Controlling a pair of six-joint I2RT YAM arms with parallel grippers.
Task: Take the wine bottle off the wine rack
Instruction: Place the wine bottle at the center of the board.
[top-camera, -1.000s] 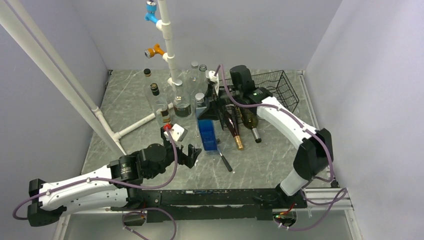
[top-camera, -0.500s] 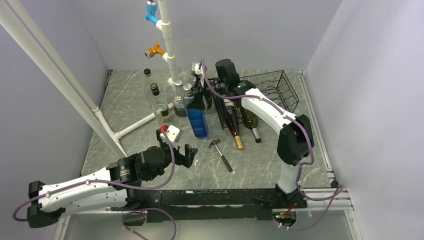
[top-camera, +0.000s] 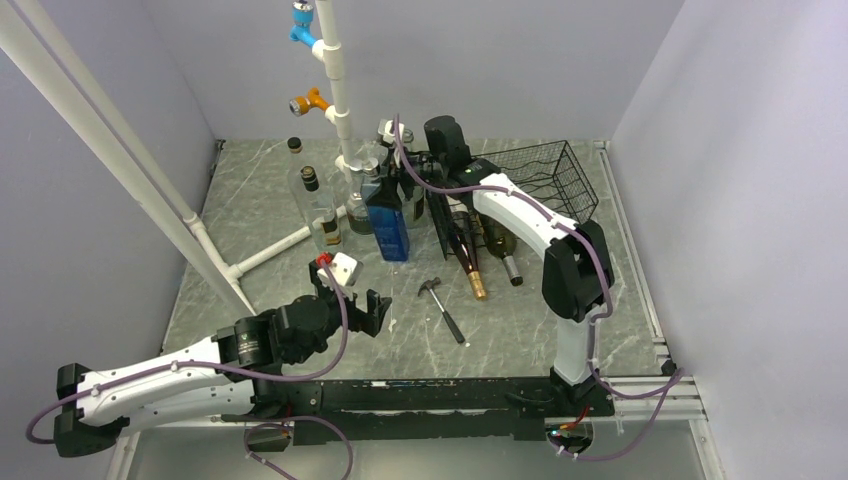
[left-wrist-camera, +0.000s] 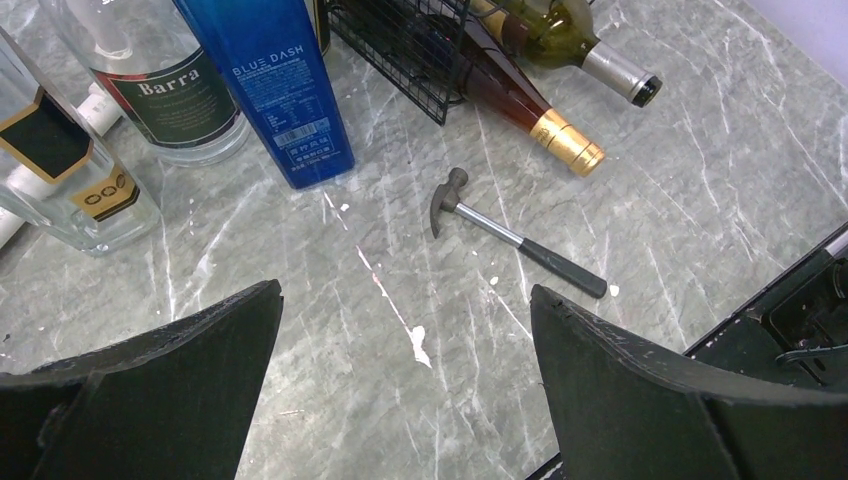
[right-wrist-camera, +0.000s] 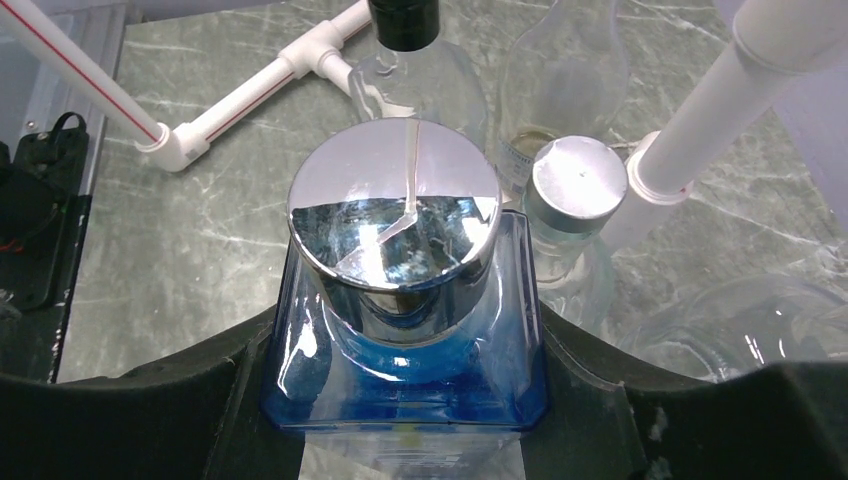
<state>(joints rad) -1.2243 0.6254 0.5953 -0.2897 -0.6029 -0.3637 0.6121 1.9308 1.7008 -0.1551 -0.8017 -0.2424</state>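
Blue bottle (top-camera: 388, 225): it stands straight up, with its long side going up and down. The shiny silver cap is on top and the square bottom is down at the table (top-camera: 520, 320). I cannot tell if it rests there or hangs just above it.
Where it is: off the wine rack (top-camera: 545, 175), just to the left of it. It is next to the white pipe stand (top-camera: 335, 90) and the clear bottles (top-camera: 318, 205).
Right claw (right-wrist-camera: 405, 370): it reaches in from the side, nearly level, at the top of the blue bottle. One black finger is on each side of the blue glass shoulders, squeezing it.
Right arm: the elbow is up high. The white forearm reaches to the back and to the left, across the front of the rack.
Wine rack: black wire, at the back right of the table.
Brown bottle (top-camera: 468, 262): it lies on its side in the rack. Its gold-capped neck sticks out toward the arms.
Green bottle (top-camera: 503, 250): it lies just beside the brown one and points the same way. It has a silver cap.
Left claw (left-wrist-camera: 405, 310): its fingers are spread wide and hold nothing. It sits over bare table.
Left arm: it lies low along the near edge and reaches to the right.
Hammer (top-camera: 442, 308): it lies flat on the table, between the left claw and the bottle necks.
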